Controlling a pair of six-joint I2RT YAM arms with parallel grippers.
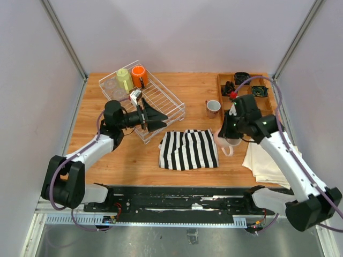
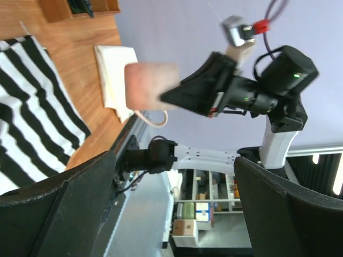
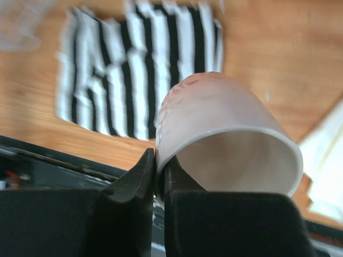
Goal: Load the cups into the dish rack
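Observation:
The white wire dish rack (image 1: 161,96) stands at the back left. In it are an orange mug (image 1: 139,74), a yellow-green mug (image 1: 124,80) and two clear tumblers (image 1: 110,85). A small dusty-pink mug (image 1: 213,107) stands on the table right of the rack. My right gripper (image 3: 159,160) is shut on the rim wall of a pale pink mug (image 3: 214,118), one finger inside and one outside, lifted and tilted above the table near the striped cloth's right end (image 1: 227,144). My left gripper (image 1: 161,120) hovers open and empty over the rack's near right corner, and its wrist view shows that pale pink mug (image 2: 147,85).
A black-and-white striped cloth (image 1: 188,149) lies at the table's middle front. A folded white cloth (image 1: 262,160) lies at the front right. A wooden compartment tray (image 1: 244,88) with dark items stands at the back right. Grey walls close in three sides.

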